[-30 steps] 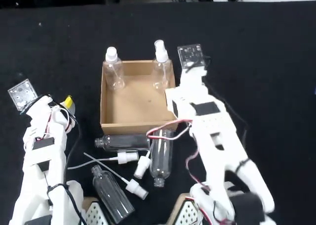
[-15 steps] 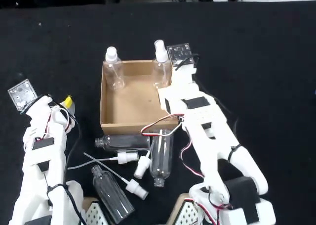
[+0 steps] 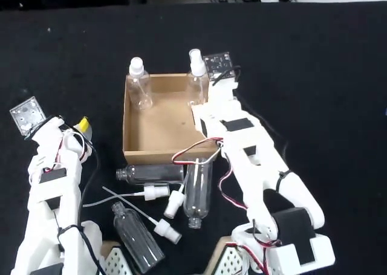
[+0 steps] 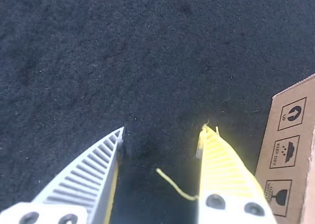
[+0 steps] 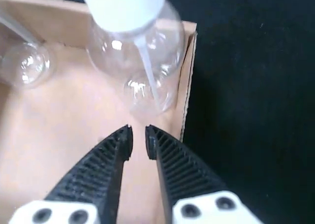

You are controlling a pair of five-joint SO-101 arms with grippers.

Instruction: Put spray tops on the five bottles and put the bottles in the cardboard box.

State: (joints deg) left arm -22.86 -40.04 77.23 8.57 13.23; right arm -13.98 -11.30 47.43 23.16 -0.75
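Note:
The cardboard box (image 3: 128, 121) stands open at mid-table. Two capped bottles stand in its far corners, one (image 3: 139, 85) to the left and one (image 3: 196, 80) to the right. My right gripper (image 5: 138, 134) hangs shut and empty over the box floor, just short of the right-hand capped bottle (image 5: 140, 61). Three uncapped bottles lie in front of the box: one (image 3: 151, 173) along its front wall, one (image 3: 198, 191) beside it, one (image 3: 136, 236) nearer the arm bases. Three spray tops (image 3: 156, 193) (image 3: 175, 203) (image 3: 165, 229) lie among them. My left gripper (image 4: 162, 131) is open over bare cloth, left of the box.
The black cloth (image 3: 314, 75) covers the whole table, with free room right of the box and behind it. The box's printed side wall (image 4: 290, 150) is close beside my left gripper. Red and white cables (image 3: 199, 157) hang from the right arm over the box's front edge.
The right arm has swung left and forward over the box, toward the right-hand capped bottle. The left arm and the loose bottles and tops have not moved.

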